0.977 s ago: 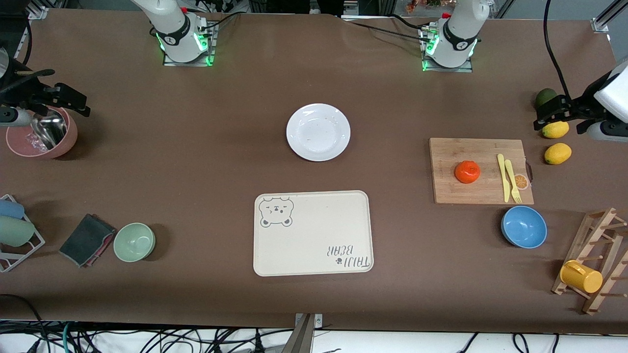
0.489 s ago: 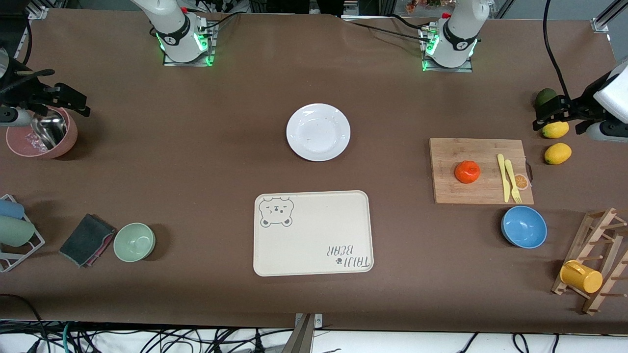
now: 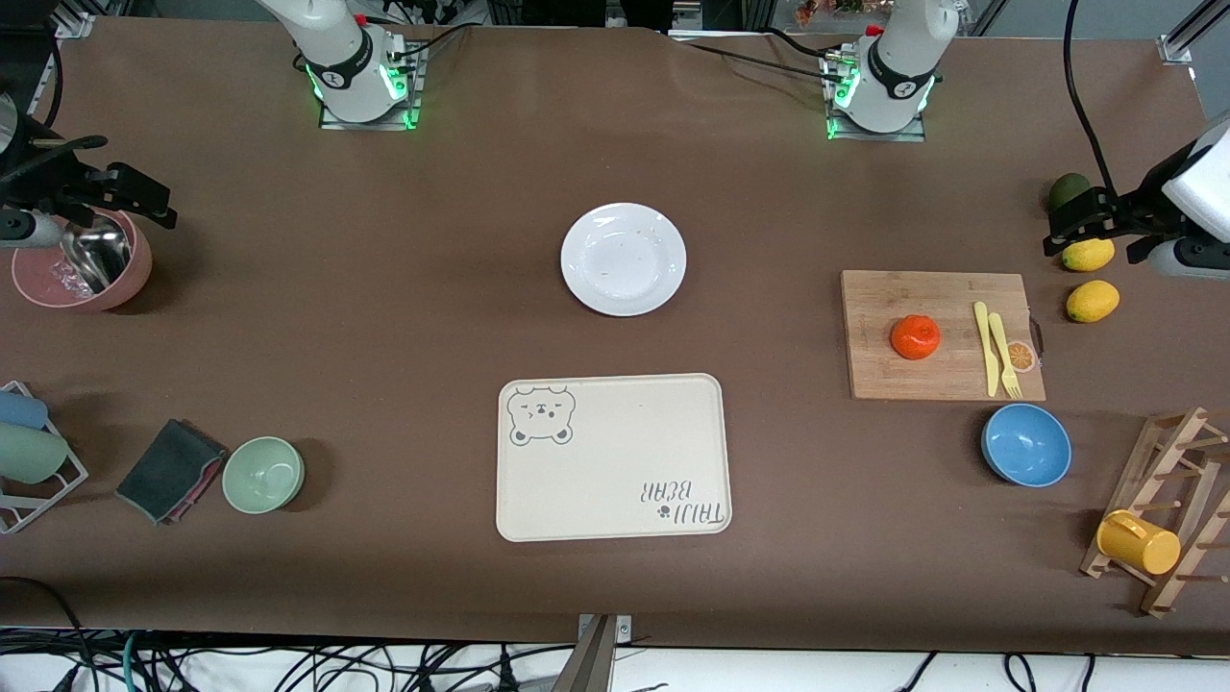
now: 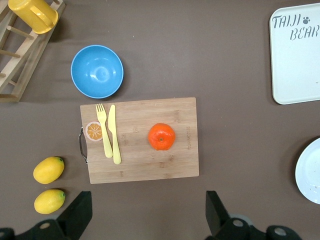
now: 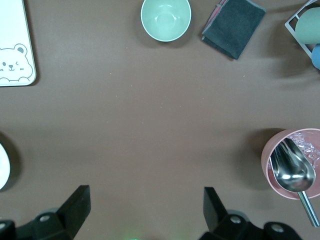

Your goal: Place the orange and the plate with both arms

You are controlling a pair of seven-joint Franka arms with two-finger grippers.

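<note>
Left gripper (image 4: 145, 220), jaws wide, hangs above the desk; the orange (image 4: 161, 136) sits below on a cutting board (image 4: 140, 165). Right gripper (image 5: 142, 217), also wide, waits well apart from the plate (image 3: 624, 259). The round orange may roll if nudged.

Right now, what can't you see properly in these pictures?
- Green fruit, front view: partly hidden by the left gripper.
- Plate, left wrist view: cut off by the edge.
- Pink bowl, front view: the right gripper covers part; its clear contents can't be told.
- Cups in the rack, front view: cut off by the edge.
</note>
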